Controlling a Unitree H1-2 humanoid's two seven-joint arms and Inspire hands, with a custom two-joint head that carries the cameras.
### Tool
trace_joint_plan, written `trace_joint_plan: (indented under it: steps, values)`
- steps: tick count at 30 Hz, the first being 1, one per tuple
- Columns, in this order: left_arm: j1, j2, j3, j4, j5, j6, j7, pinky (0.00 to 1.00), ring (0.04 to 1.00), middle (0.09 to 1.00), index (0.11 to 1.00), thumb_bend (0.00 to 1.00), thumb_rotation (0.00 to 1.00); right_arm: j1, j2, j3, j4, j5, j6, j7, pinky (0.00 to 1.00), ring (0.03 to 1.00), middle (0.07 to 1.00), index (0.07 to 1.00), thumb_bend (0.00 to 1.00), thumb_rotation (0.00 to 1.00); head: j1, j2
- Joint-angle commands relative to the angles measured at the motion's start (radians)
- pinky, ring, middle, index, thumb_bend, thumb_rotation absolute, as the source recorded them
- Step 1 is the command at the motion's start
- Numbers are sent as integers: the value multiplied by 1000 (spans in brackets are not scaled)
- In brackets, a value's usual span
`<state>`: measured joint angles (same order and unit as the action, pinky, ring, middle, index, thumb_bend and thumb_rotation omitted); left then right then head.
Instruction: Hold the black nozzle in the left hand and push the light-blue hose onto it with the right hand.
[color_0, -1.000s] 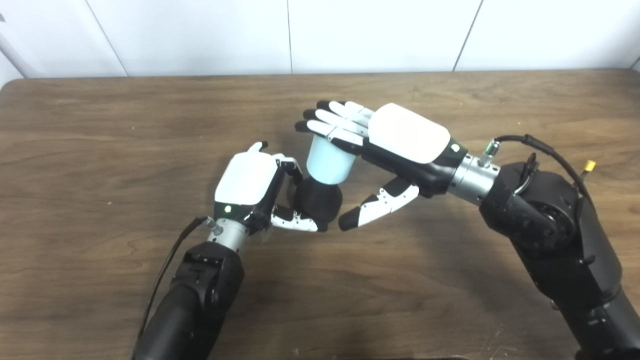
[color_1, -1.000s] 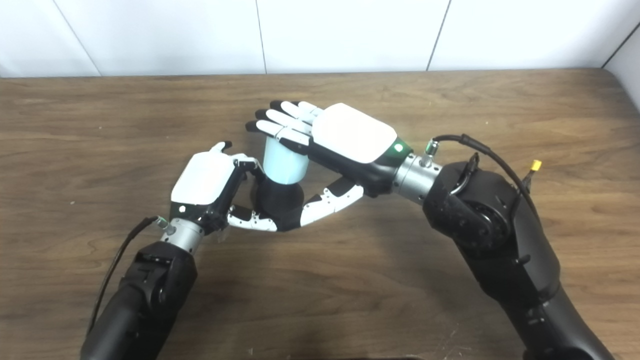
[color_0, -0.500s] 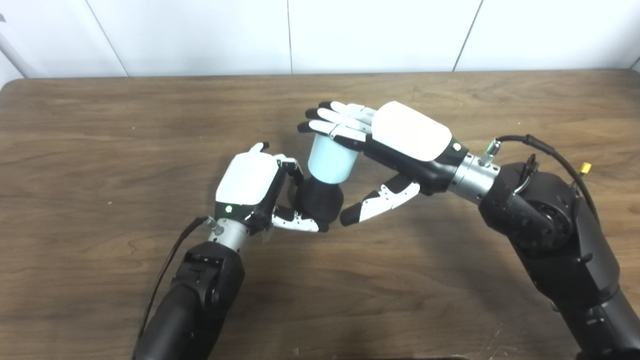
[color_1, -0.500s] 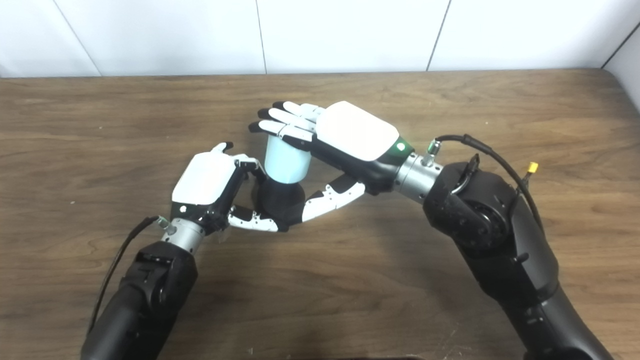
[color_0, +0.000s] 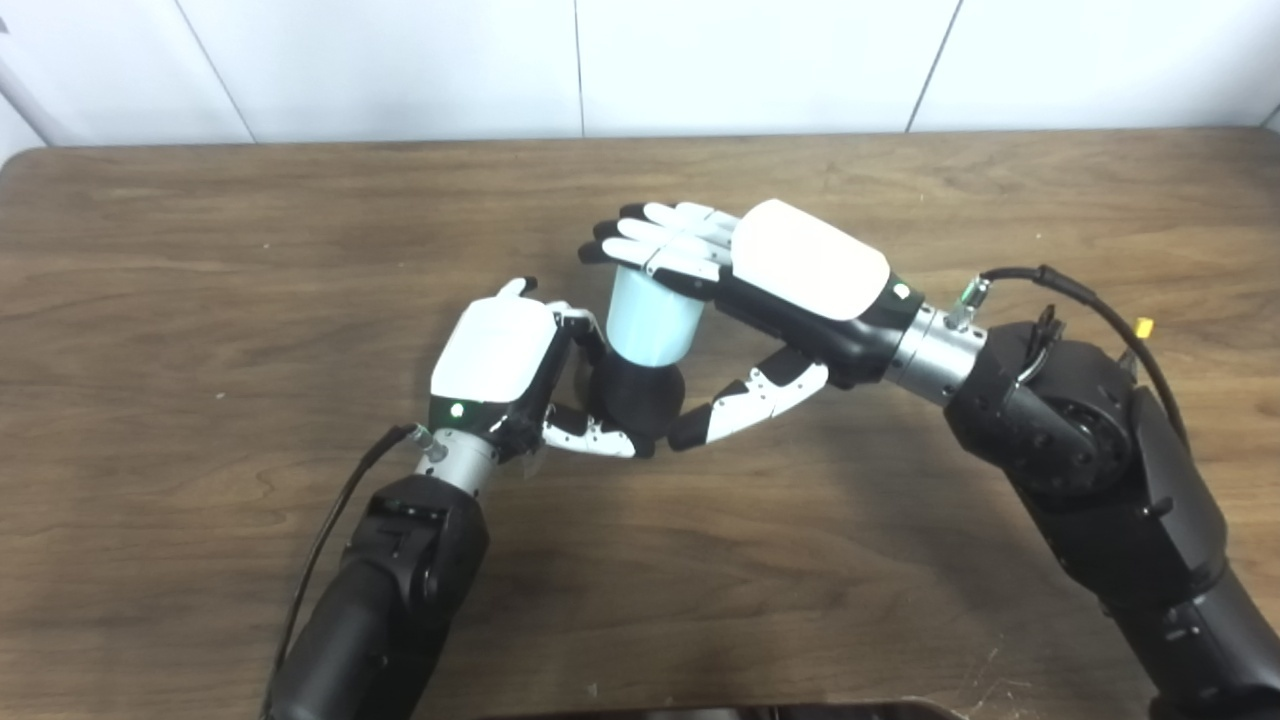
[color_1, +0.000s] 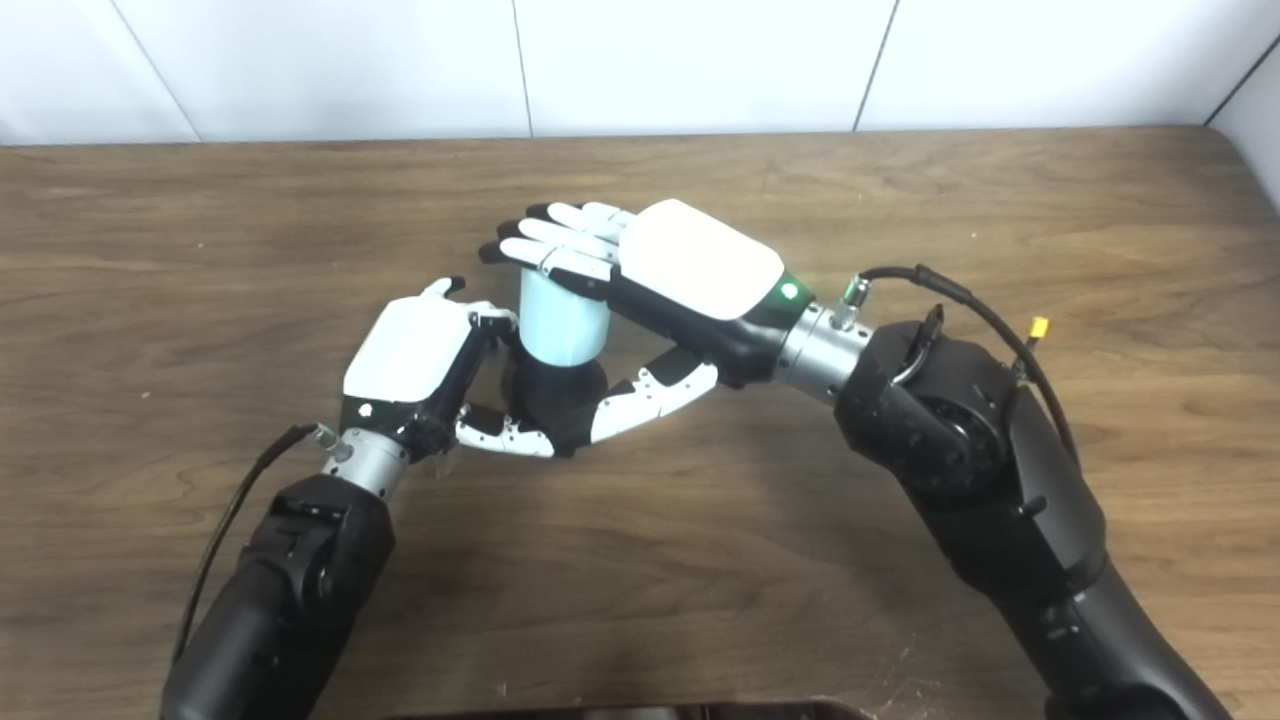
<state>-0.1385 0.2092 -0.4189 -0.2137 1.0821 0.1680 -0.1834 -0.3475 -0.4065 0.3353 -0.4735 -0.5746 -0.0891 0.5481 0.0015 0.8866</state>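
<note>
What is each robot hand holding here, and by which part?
Left robot hand grips the black nozzle around its lower body. Right robot hand lies flat on the light-blue hose top, fingers extended, not closed around it.

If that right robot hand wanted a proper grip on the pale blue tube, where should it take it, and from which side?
Probably around the bare round wall of the light-blue hose, coming from the right. It stands upright on the black nozzle; the left robot hand fills the left side. The right robot hand now lies open, fingers flat over its top, thumb apart below: good for pushing, not holding.
</note>
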Motion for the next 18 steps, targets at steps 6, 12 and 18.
trace_joint_plan:
  steps: [6, 12, 18]
  values:
    - [-6, -12, -7, -24, 3, -11, -24, 932, 725, 652, 484, 520, 45, 17, -35, 41, 40, -5, 15, 66, 958, 968, 936, 940, 594, 1000, 0, 4]
    - [-6, -13, -6, -24, 8, -13, -24, 932, 728, 651, 485, 520, 46, 18, -41, 55, 35, -7, 38, 83, 953, 957, 929, 929, 607, 1000, -1, 6]
    - [-7, -16, -5, -25, 10, -11, -28, 937, 728, 650, 485, 520, 45, 23, -49, 62, 37, -14, 35, 84, 950, 944, 919, 916, 620, 1000, -2, 9]
